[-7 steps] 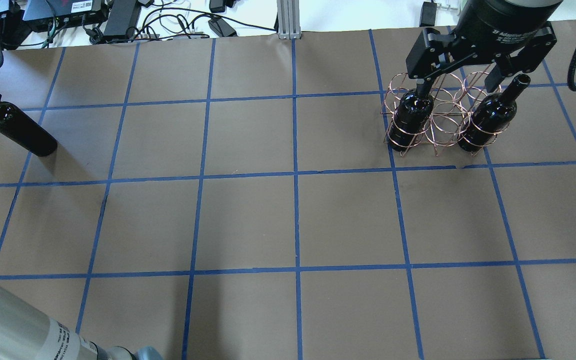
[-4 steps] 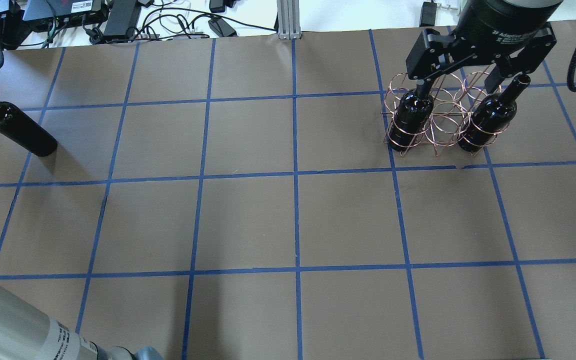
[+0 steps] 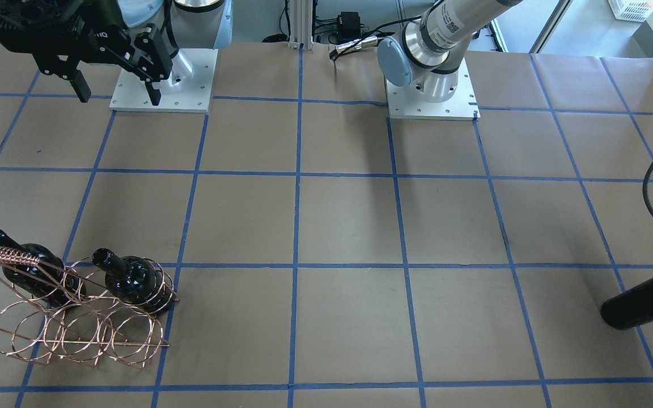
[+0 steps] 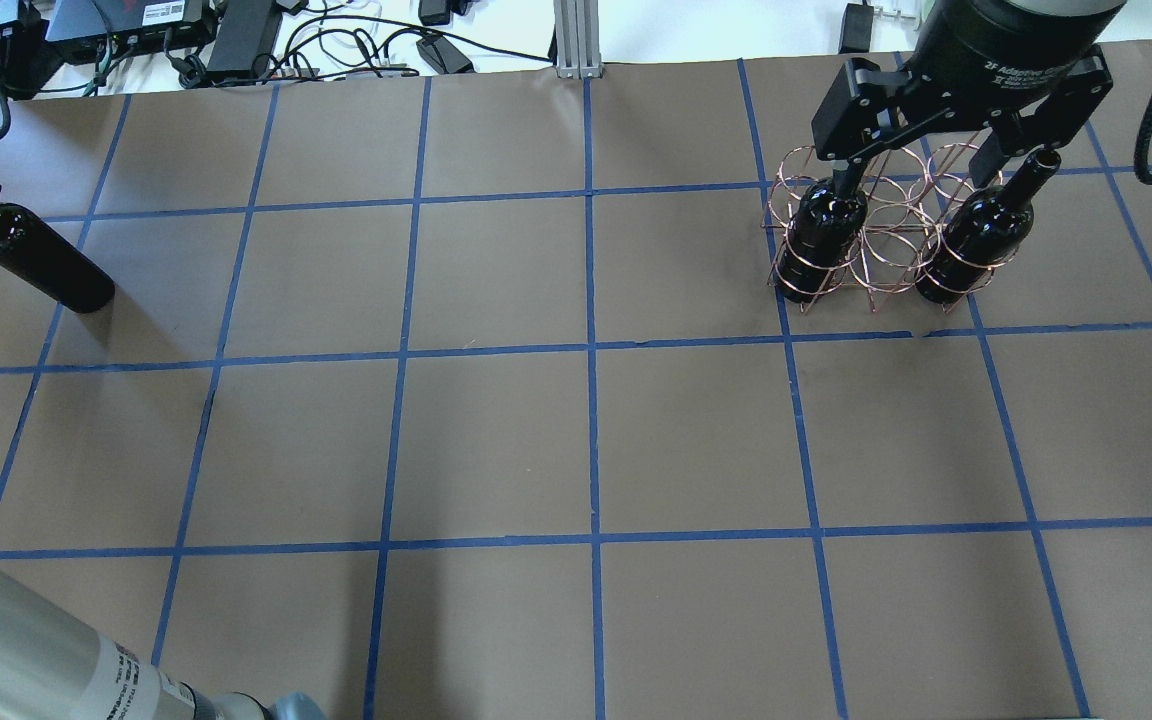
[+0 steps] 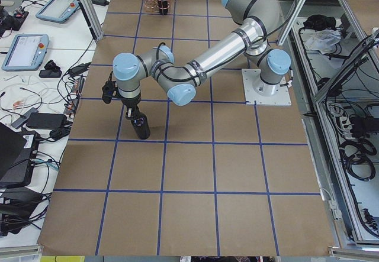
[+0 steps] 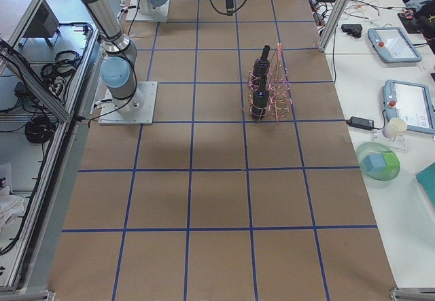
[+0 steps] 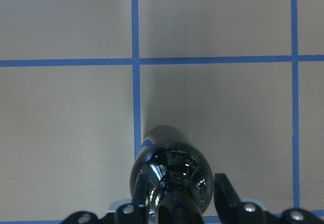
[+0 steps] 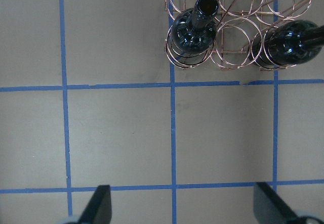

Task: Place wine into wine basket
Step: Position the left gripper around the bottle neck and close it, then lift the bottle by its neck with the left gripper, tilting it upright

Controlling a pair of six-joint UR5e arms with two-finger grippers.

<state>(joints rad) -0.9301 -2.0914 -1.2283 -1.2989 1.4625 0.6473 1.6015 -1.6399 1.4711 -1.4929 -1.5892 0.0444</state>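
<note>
My left gripper (image 7: 179, 201) is closing on the neck of a glossy near-black wine bottle (image 7: 169, 171), which stands upright at the table's far left (image 4: 36, 262), also seen in the front view (image 3: 644, 303) and left view (image 5: 140, 126). The copper wire wine basket (image 4: 886, 235) stands at the far right with two look-alike bottles (image 4: 821, 235) (image 4: 976, 235) in its outer loops; its middle loops (image 8: 234, 29) hold nothing. My right gripper (image 4: 929, 170) is open and empty, high above the basket, with its fingers (image 8: 101, 204) at the bottom of the wrist view.
Brown paper with a blue tape grid covers the table (image 4: 586, 440). Cables and power bricks (image 4: 236, 35) lie past the far edge. The robot's base plates (image 3: 162, 79) sit at the near edge. Tablets and a bowl (image 6: 380, 165) lie beside the table.
</note>
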